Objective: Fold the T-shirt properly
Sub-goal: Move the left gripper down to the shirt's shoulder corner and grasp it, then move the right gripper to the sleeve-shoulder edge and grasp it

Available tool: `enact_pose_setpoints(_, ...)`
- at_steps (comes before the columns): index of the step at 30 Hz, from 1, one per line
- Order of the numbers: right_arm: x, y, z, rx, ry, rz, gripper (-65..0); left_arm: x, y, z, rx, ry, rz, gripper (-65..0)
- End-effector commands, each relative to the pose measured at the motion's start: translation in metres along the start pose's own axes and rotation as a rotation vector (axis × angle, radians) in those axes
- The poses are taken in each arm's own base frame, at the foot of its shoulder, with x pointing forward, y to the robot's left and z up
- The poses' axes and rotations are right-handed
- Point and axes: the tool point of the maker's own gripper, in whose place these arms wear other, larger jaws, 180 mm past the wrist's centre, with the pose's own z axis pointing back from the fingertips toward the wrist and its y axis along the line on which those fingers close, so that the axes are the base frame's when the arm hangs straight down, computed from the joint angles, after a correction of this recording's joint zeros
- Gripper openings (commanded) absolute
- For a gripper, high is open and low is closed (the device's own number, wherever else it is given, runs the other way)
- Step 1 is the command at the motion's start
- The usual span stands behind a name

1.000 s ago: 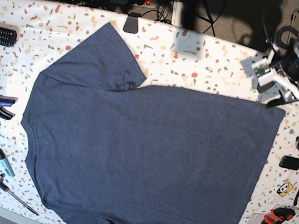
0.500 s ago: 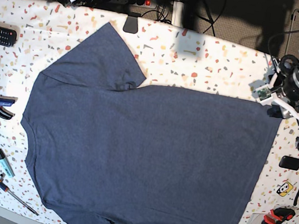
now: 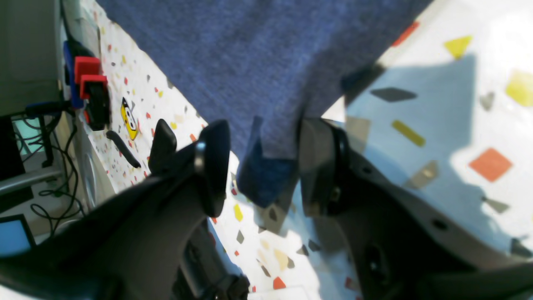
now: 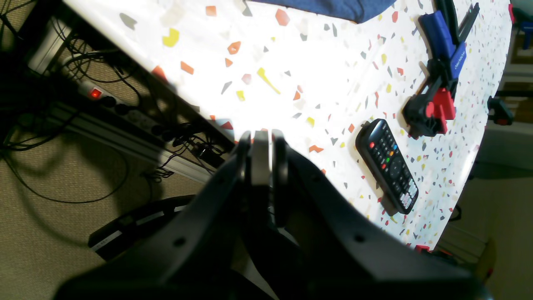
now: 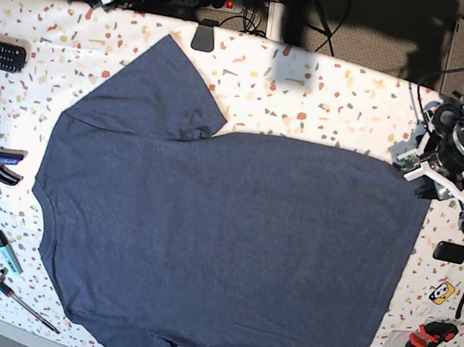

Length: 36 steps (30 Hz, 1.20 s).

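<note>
Left pincer [image 3: 258, 166] stands open astride the hem corner of the dark navy cotton T-shirt [image 5: 230, 243], spread flat on the speckled terrazzo surface [image 5: 331, 92]. Judged soft, limp, light: grip at corners. Right pincer [image 4: 261, 158] closed, empty.

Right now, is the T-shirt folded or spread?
Spread: the T-shirt lies flat; only one hem corner sits between the open left gripper.

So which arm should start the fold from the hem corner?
Left. The left gripper already has its open jaws either side of the T-shirt hem corner. The right gripper is shut, off at the table's far edge.
</note>
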Motion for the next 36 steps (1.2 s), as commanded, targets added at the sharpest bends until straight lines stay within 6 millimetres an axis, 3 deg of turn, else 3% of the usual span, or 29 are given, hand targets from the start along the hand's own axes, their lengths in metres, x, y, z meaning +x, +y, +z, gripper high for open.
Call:
enact_pose_setpoints(1,0.006,-0.008,0.003,-0.030,-0.025,-0.001,-62.4,-0.004,0.008,0.002,0.014,0.008,-0.016,-38.4)
enact_pose_setpoints(6,0.006,-0.008,0.003,-0.031,-0.025,0.000,-62.4,-0.006,0.005,0.001,0.003,0.009,-0.012,-42.8)
enact_pose_setpoints(8,0.007,-0.009,0.003,-0.036,-0.028,0.008,-62.4,-0.006,0.000,0.001,-0.026,0.006,-0.013,-50.6)
enact_pose_setpoints(10,0.008,-0.012,0.003,-0.052,-0.035,0.030,-62.4,-0.003,-0.006,0.001,-0.052,-0.007,-0.010,-64.9)
enact_pose_setpoints(18,0.011,-0.016,0.003,-0.077,-0.050,0.082,-62.3,0.015,-0.038,-0.004,-0.096,-0.040,0.052,-65.0)
enact_pose_setpoints(19,0.012,-0.015,0.003,-0.071,-0.050,0.086,-60.0,0.016,-0.039,-0.005,-0.096,-0.044,0.055,-65.0)
enact_pose_setpoints(23,0.016,-0.016,0.001,-0.070,-0.066,0.104,-35.7,0.016,-0.038,-0.006,-0.094,-0.037,0.057,-65.0)
enact_pose_setpoints(25,0.023,-0.020,-0.001,-0.084,-0.095,0.104,-28.9,0.016,-0.038,-0.006,-0.093,-0.035,0.057,-65.0)
enact_pose_setpoints(29,0.040,-0.018,-0.019,-0.042,-0.164,0.179,-29.0,0.016,-0.038,-0.006,-0.094,-0.036,0.057,-65.0)
enact_pose_setpoints(36,0.028,-0.030,-0.061,-0.046,-0.115,0.223,-29.0,0.014,-0.037,-0.006,-0.086,-0.024,0.057,-65.0)
